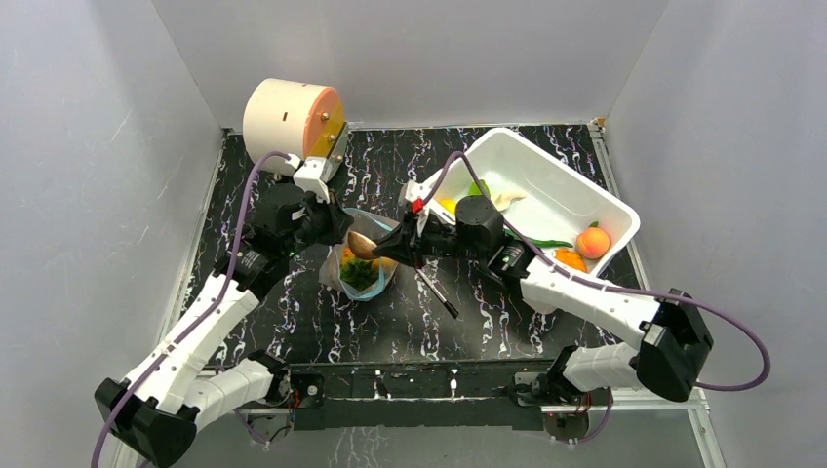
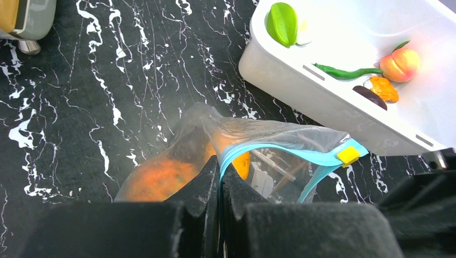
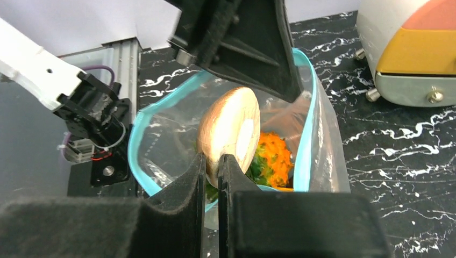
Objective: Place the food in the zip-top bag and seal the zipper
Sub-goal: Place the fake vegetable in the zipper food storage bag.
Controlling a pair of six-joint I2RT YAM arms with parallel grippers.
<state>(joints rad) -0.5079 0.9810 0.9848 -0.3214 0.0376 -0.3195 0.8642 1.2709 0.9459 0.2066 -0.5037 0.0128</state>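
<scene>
The clear zip-top bag (image 1: 363,271) stands open on the black marbled table, between the two arms. My left gripper (image 2: 220,173) is shut on its blue-teal zipper (image 2: 279,152), holding the rim up; a yellow slider (image 2: 348,155) sits at the strip's far end. Orange food (image 2: 157,180) shows through the plastic. My right gripper (image 3: 213,158) is shut on a brown, mushroom-like food piece (image 3: 228,133), held in the bag's open mouth. Below it, inside the bag, lies the orange pineapple (image 3: 273,157) with its green leaves. More food rests in the white tub: a peach (image 1: 592,241) and a green pepper (image 2: 344,71).
The white tub (image 1: 546,166) stands at the back right, close to my right arm. A thin black pen (image 1: 438,292) lies on the table just right of the bag. A round cream and orange device (image 1: 293,119) stands at the back left.
</scene>
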